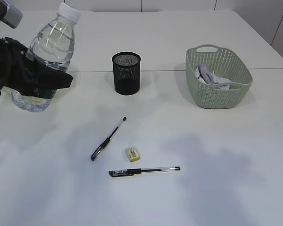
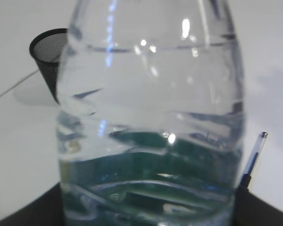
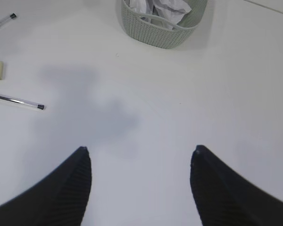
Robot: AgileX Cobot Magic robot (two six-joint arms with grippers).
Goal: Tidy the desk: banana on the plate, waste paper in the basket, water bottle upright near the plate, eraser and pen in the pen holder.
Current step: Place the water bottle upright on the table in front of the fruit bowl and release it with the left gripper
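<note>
Crumpled paper (image 1: 212, 75) lies in the basket (image 1: 219, 97). Left claw (image 1: 35, 75) clamps the tilted bottle (image 1: 46, 56); right claw (image 3: 139, 157) gapes empty. Two pens and eraser (image 1: 133, 154) remain (plate, banana unseen).

Water bottle (image 1: 46, 56) far left of frame, tilted, in my left gripper (image 1: 35, 77). Pen holder (image 1: 126, 73) upper centre on the desk (image 1: 217, 165); basket (image 1: 218, 77) to its right, crumpled paper (image 1: 211, 75) inside. Eraser (image 1: 133, 154) lower centre, between two pens (image 1: 108, 139) (image 1: 144, 171).
</note>
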